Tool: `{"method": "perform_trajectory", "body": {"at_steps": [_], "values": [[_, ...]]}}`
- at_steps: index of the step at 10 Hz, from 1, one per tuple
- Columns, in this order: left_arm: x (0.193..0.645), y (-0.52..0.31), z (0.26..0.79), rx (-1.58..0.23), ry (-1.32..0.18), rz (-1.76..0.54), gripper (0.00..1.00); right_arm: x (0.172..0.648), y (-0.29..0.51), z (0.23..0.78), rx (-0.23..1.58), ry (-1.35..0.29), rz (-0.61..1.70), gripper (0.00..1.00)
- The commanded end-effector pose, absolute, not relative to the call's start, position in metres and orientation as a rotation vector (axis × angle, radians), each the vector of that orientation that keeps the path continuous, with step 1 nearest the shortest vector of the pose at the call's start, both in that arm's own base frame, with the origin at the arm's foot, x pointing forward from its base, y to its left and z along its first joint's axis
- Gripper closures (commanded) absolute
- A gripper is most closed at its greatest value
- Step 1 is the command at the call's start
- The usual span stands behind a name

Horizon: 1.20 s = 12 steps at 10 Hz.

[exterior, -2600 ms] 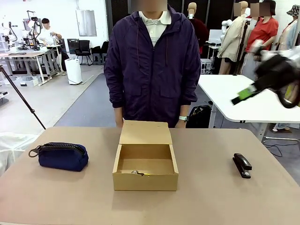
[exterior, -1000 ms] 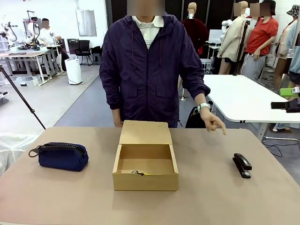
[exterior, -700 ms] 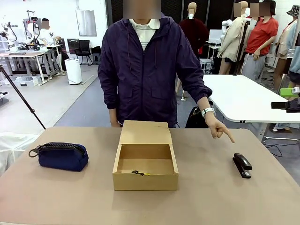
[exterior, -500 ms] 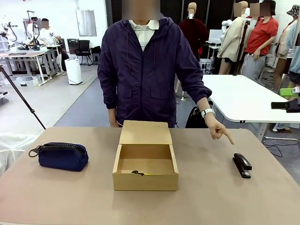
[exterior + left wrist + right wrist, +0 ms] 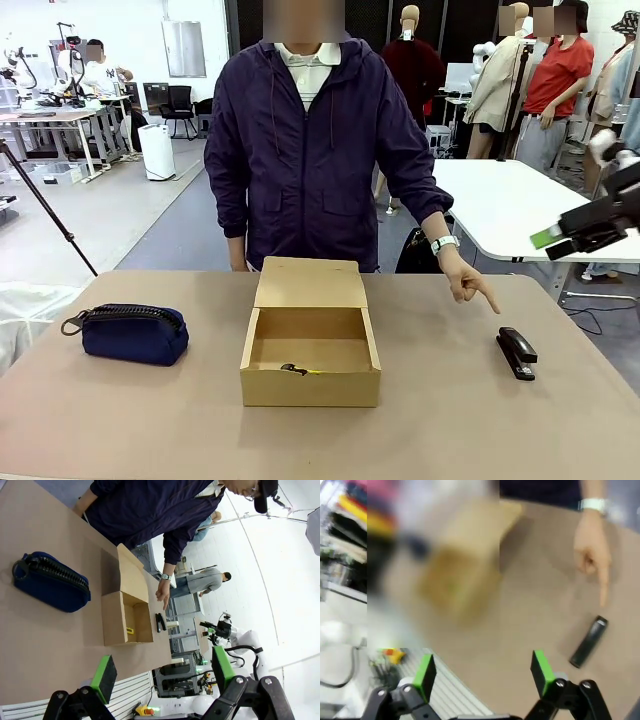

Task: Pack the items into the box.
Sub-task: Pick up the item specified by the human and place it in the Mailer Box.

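Right gripper (image 5: 553, 243), black with green pads, hangs in the air beyond the table's right edge with its jaws spread wide and nothing between them. Left gripper (image 5: 164, 670) is likewise fully spread and empty, held well back from the things on the table. The small black desk stapler (image 5: 516, 353) lies flat near the right edge of the tan table (image 5: 450, 425), below the right gripper and toward the table's middle from it. Its long axis runs roughly from near edge to far edge, slightly slanted. The right arm is judged much the nearer, so the pick falls to it. The person's hand (image 5: 470, 285) points a finger down at the stapler from just beyond it, not touching. The shallow tan cardboard box (image 5: 310, 388) stands at the table's middle, well apart from the stapler, its hinged flap raised toward the far edge. Inside, the slim yellow-and-black utility knife (image 5: 298, 370) lies against the near wall. A navy zip pouch (image 5: 133, 333) rests near the left edge, outside the box.
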<state>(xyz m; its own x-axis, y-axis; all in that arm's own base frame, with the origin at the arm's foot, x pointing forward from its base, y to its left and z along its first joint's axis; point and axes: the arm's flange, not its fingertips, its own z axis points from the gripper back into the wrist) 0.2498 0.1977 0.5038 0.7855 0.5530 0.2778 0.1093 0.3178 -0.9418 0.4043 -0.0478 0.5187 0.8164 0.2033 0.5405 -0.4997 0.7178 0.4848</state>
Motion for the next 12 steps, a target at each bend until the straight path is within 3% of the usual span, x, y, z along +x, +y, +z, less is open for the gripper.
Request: {"method": "perform_trajectory", "body": {"at_steps": [1,2,5,6,7,8,9,12], "values": [[0.25,0.198,0.505,-1.25,-0.655,0.312,0.0,0.4,-0.004,0.504,-0.166,0.042,0.298,0.0],[0.25,0.198,0.505,-1.25,-0.655,0.312,0.0,0.404,0.007,0.497,-0.405,0.097,0.27,0.0],[0.25,0.198,0.505,-1.25,-0.655,0.312,0.0,0.413,0.007,0.495,-0.559,0.014,0.157,0.0],[0.25,0.198,0.505,-1.25,-0.655,0.312,0.0,0.411,0.008,0.505,-0.524,-0.012,0.141,0.0],[0.25,0.198,0.505,-1.25,-0.655,0.312,0.0,0.411,0.007,0.489,-0.101,-0.317,0.311,0.0],[0.25,0.198,0.505,-1.25,-0.655,0.312,0.0,0.411,0.007,0.489,-0.101,-0.317,0.311,0.0],[0.25,0.198,0.505,-1.25,-0.655,0.312,0.0,0.409,-0.003,0.491,-0.252,-0.267,0.248,0.0],[0.25,0.198,0.505,-1.25,-0.655,0.312,0.0,0.432,-0.005,0.441,-0.069,-0.202,0.155,0.0]]}}
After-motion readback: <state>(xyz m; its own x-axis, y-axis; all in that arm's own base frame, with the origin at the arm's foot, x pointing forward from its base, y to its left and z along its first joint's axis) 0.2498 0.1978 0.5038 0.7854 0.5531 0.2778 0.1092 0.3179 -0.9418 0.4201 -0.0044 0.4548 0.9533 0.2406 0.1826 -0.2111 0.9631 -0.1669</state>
